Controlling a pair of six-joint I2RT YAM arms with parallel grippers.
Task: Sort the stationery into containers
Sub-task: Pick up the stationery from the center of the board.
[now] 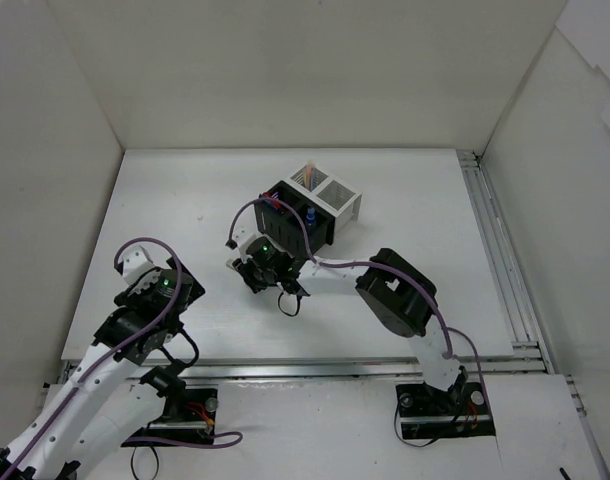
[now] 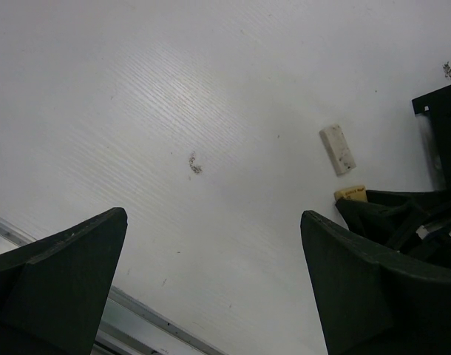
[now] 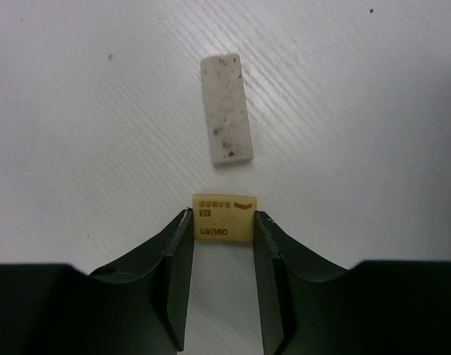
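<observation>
One yellow-sleeved eraser (image 3: 223,223), just near the bins (image 1: 347,208), is pinched across its sides by the right gripper (image 3: 223,216); it is judged light, rubbery and grippy. The left gripper (image 2: 214,213) is held agape.

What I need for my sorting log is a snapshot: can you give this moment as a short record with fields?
right hand: shut on the yellow-sleeved eraser
yellow-sleeved eraser: between the right fingers, printed side up
white eraser: bare, speckled, flat on the table just beyond the held one, not touching it
left hand: open, empty, over bare table
bins: one block, two black and two white
bin contents: pinkish pens stand in a white bin; a blue-capped item in a black one
</observation>
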